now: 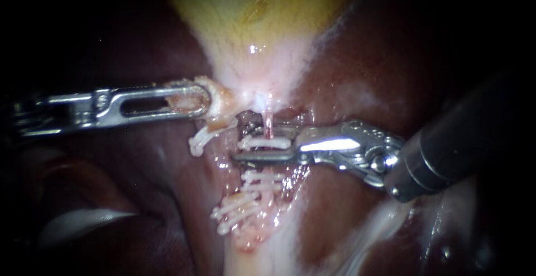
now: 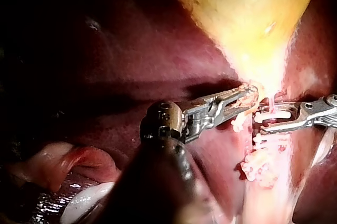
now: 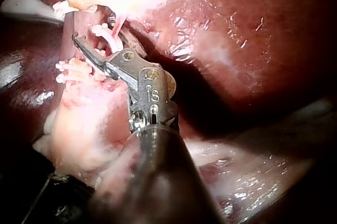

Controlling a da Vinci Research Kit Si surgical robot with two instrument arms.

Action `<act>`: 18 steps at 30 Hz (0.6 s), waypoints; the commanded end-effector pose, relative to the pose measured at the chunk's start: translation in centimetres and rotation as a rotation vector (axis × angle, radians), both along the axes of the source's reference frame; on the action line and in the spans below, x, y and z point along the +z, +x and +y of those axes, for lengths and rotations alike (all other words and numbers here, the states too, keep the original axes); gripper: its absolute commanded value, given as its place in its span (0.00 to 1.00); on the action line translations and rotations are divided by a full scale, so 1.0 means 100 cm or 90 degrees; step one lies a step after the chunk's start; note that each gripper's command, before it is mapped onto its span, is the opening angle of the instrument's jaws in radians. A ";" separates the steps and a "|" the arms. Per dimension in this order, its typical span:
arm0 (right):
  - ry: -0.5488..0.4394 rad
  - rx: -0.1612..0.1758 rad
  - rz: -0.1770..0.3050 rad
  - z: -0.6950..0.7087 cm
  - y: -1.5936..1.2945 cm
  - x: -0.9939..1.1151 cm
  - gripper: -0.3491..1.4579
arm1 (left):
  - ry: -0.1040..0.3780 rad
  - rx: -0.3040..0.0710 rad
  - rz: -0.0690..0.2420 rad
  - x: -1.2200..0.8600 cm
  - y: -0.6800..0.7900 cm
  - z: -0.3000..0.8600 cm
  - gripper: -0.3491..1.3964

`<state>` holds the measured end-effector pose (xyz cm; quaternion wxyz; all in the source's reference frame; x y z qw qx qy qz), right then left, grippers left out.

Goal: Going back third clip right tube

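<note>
My right instrument [image 1: 240,137] comes in from the right, its jaws open around a thin pink tube [image 1: 269,124] below the gallbladder's neck. A white clip [image 1: 267,142] sits across that tube in the gap between the jaws. In the right wrist view the same jaws [image 3: 97,31] straddle the clip [image 3: 101,30]. My left instrument [image 1: 202,100] reaches in from the left with its slotted jaws shut on pale tissue at the neck of the yellow gallbladder [image 1: 251,8], holding it to the left. The left wrist view shows both, my left instrument [image 2: 246,97] and my right instrument [image 2: 266,121].
More white clips lie lower on the pale stalk [image 1: 261,178] [image 1: 237,208], and another clip [image 1: 205,136] is just under the left jaws. Dark red liver [image 1: 379,75] surrounds the site on both sides. A pale tissue fold [image 1: 78,223] lies at the lower left.
</note>
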<state>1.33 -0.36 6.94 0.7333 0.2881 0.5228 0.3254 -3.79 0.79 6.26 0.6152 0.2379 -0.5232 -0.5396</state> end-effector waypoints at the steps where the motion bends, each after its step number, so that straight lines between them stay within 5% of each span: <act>1: -0.007 0.000 -0.001 -0.0001 -0.0002 0.0003 0.47 | 0.000 0.000 0.000 0.0000 0.0000 0.0000 0.00; 9: -0.104 -0.041 0.011 0.0000 -0.0028 0.0008 0.47 | -0.001 0.000 0.000 0.0001 0.0000 -0.0001 0.00; 18: -0.198 -0.093 0.035 0.0007 -0.0079 -0.0026 0.47 | -0.001 0.000 0.000 0.0001 0.0001 -0.0002 0.00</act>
